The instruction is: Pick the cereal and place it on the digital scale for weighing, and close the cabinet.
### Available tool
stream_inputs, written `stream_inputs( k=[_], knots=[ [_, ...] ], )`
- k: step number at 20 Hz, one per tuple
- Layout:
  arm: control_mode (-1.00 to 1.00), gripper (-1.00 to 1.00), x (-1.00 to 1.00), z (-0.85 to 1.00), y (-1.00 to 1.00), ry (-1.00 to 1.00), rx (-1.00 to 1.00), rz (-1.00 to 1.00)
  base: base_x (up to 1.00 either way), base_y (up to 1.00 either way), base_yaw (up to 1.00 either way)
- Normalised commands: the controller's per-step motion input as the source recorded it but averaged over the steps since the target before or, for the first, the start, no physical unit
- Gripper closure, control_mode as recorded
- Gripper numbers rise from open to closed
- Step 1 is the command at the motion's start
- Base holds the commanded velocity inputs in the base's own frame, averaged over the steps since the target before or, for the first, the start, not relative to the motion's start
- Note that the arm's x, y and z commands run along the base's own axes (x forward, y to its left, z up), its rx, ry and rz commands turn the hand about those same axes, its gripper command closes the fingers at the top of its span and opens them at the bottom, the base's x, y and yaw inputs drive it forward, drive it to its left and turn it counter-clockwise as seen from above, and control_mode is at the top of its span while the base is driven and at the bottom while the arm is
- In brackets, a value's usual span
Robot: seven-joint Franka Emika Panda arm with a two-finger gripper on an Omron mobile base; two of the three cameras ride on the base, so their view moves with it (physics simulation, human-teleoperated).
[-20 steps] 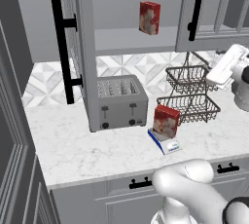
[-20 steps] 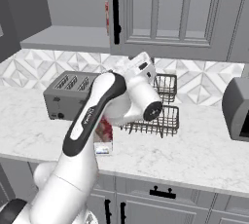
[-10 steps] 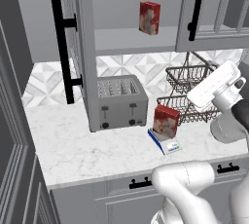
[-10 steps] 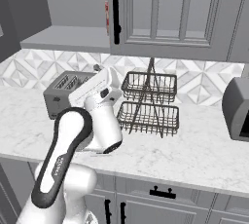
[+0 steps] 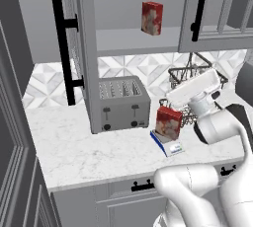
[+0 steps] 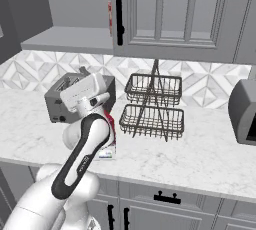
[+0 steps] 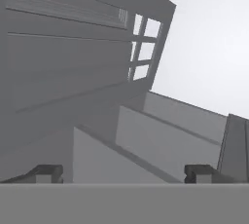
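With one cereal box already standing on the scale, the weighing step looks done and closing the cabinet is the step in hand.

At far left in the left base view, the cabinet's left door swings wide open toward the camera, its black bar handle facing out. Next comes the toaster on the counter below. Above it, the look-alike red box stands upright on the cabinet shelf. Further right the scale sits near the counter's front edge with the cereal upright on it, and the wire basket stands just behind. The right door is closed.

In the hand view the gripper points up at grey cabinet panels, its two tips well apart with nothing between them: the jaws are open and empty.

Judging from this, the next move calls for bringing the hand to the outer face of an open door and pushing it shut without knocking the cereal or the basket.

No brand or writing can be read on either box; the scale's display is too small to tell.
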Motion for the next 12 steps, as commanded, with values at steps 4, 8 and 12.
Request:
stream_inputs(
  k=[4, 8, 12],
  knots=[
    [-1.0, -1.0, -0.06, -0.06, 0.66, -0.14, 0.1, 0.0, 0.0, 0.0, 0.0],
    [-1.0, -1.0, -0.18, -0.08, 0.6, -0.09, 0.12, 0.02, 0.0, 0.0, 0.0],
    [-1.0, -1.0, -0.09, -0.07, 0.47, 0.03, 0.17, 0.04, 0.0, 0.0, 0.0]
  ],
)
